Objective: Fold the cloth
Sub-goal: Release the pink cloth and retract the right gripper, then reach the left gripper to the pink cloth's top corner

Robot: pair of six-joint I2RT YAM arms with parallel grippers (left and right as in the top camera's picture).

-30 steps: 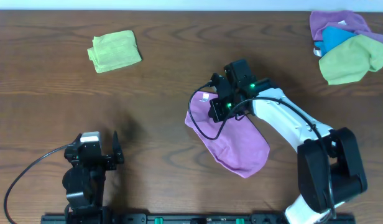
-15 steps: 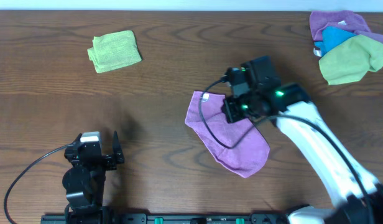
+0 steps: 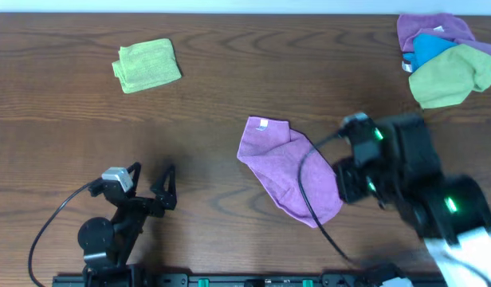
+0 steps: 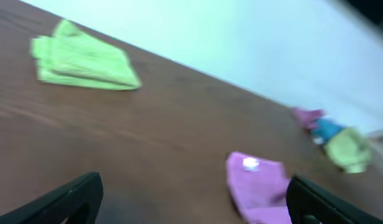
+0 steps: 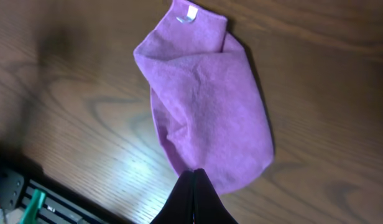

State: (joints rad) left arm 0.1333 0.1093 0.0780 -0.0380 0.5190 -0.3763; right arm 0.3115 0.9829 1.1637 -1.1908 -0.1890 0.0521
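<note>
The cloth [image 3: 289, 167] is magenta-purple and lies loosely folded on the wooden table, its white tag [image 3: 263, 123] at the far left corner. It also shows in the left wrist view [image 4: 257, 186] and the right wrist view [image 5: 207, 106]. My right arm [image 3: 397, 171] hovers over the cloth's near right edge. The right gripper [image 5: 193, 172] is shut with nothing in it, raised above the cloth's near end. Near the front left edge my left gripper [image 3: 150, 179] stands open and empty, well left of the cloth; its fingers [image 4: 73, 196] frame bare table.
A folded lime-green cloth [image 3: 147, 64] lies at the far left. A pile of purple, blue and green cloths [image 3: 445, 60] sits in the far right corner. A black cable [image 3: 305, 187] from the right arm hangs over the cloth.
The right arm has drawn back from the cloth's far end toward the near right, leaving the cloth lying on the table. The left gripper has swung to face the cloth.
</note>
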